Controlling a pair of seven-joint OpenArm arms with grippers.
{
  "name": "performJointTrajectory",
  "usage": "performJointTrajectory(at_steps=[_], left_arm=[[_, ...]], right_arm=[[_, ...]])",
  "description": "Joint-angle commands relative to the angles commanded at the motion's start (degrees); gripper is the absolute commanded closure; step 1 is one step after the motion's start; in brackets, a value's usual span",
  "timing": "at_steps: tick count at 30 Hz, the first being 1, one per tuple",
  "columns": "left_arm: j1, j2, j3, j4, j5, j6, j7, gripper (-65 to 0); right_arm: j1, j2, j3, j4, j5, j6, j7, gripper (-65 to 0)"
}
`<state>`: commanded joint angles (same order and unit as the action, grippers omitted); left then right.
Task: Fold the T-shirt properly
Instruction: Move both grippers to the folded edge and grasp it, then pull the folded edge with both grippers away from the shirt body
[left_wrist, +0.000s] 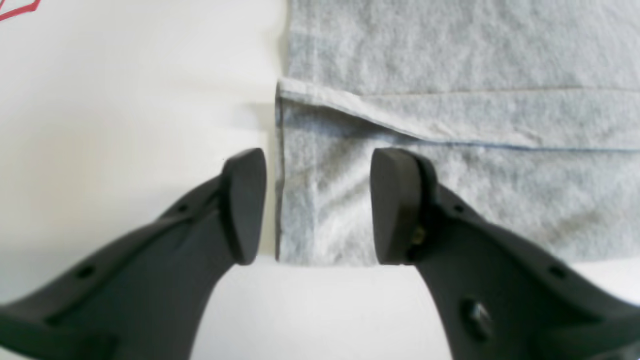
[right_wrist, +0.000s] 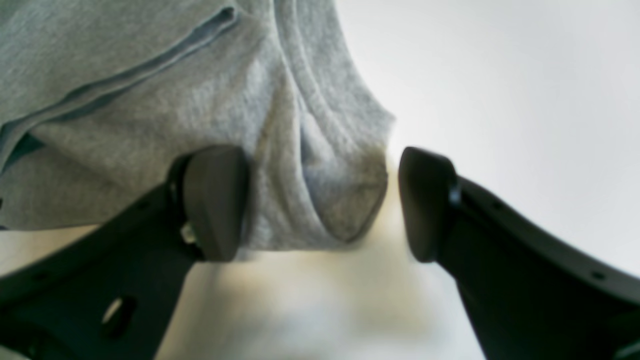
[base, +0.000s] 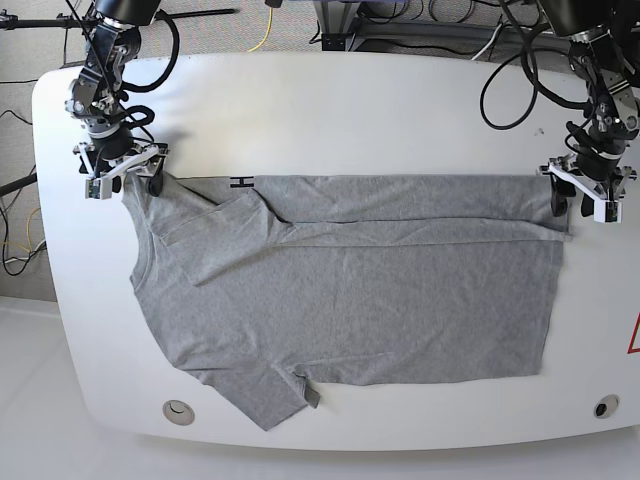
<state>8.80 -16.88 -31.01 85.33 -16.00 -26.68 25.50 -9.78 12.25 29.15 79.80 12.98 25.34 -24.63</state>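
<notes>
White table (base: 330, 100) carries the T-shirt (base: 350, 290), spread flat with its far edge folded over. Left gripper (left_wrist: 317, 205) at the far right corner has its fingers (left_wrist: 395, 205) spread, straddling the hem. Right gripper (right_wrist: 320, 202), far left, likewise released around the shoulder.

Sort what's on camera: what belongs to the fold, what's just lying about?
Job:
- T-shirt
- left tool, open at hem corner
- right tool, open at shoulder corner

Lying about:
- cables
- red mark
- table inset discs
</notes>
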Motion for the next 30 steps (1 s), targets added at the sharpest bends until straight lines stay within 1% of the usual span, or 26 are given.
performJointTrajectory(at_steps=[3, 7, 9, 11, 15, 17, 19, 21, 23, 25, 27, 30], left_arm=[[-0.02, -0.05, 0.23, -0.34, -0.01, 0.02, -0.08, -27.6], [-0.05, -0.18, 0.62, -0.5, 0.08, 0.2, -0.25, -29.9], [-0.1, -0.26, 0.74, -0.57, 0.13, 0.35, -0.25, -31.5], [0.55, -0.44, 0.99, -0.59, 0.15, 0.39, 0.27, -35.0], [0.72, -0.4, 1.13, -0.78, 0.07, 0.2, 0.33, -36.9], [0.77, -0.39, 1.16, -1.03, -0.07, 0.2, 0.37, -37.7], [0.8, -0.32, 1.21, -1.16, -0.1, 0.14, 0.2, -38.6], [0.85, -0.29, 1.22, -1.46, -0.23, 0.15, 0.09, -39.7], [0.7, -0.36, 1.08, -1.97, -0.34, 0.47, -0.31, -42.4], [0.68, -0.43, 1.03, -2.48, -0.5, 0.47, -0.35, -42.9], [0.59, -0.43, 1.06, -3.29, -0.67, 0.4, -0.4, -43.1], [0.42, -0.45, 0.9, -5.15, -0.8, 0.32, -0.62, -42.9]], right_arm=[[0.04, -0.05, -0.12, -0.34, 0.03, 0.0, -0.07, -48.1], [0.18, -0.14, -0.34, -1.01, -0.01, -0.13, -0.12, -48.2], [0.29, -0.12, -0.5, -1.36, -0.02, -0.21, -0.17, -48.2], [0.5, 0.03, -0.7, -2.33, -0.17, -0.01, 0.23, -48.6], [0.64, -0.01, -0.7, -2.86, -0.17, 0.08, 0.2, -46.6], [0.62, -0.06, -0.59, -3.11, -0.11, 0.06, 0.14, -42.5], [0.62, -0.07, -0.54, -3.49, -0.06, 0.13, 0.11, -35.6], [0.67, -0.12, -0.51, -3.75, 0.09, 0.1, 0.09, -27.2], [0.75, -0.01, -0.74, -3.98, 0.2, 0.18, 0.32, -8.6], [0.72, 0.03, -0.82, -3.85, 0.23, 0.2, 0.32, -3.3], [0.71, 0.05, -0.94, -3.58, 0.15, 0.27, 0.39, -1.2], [0.61, 0.09, -0.98, -3.49, 0.11, 0.35, 0.45, -0.8]])
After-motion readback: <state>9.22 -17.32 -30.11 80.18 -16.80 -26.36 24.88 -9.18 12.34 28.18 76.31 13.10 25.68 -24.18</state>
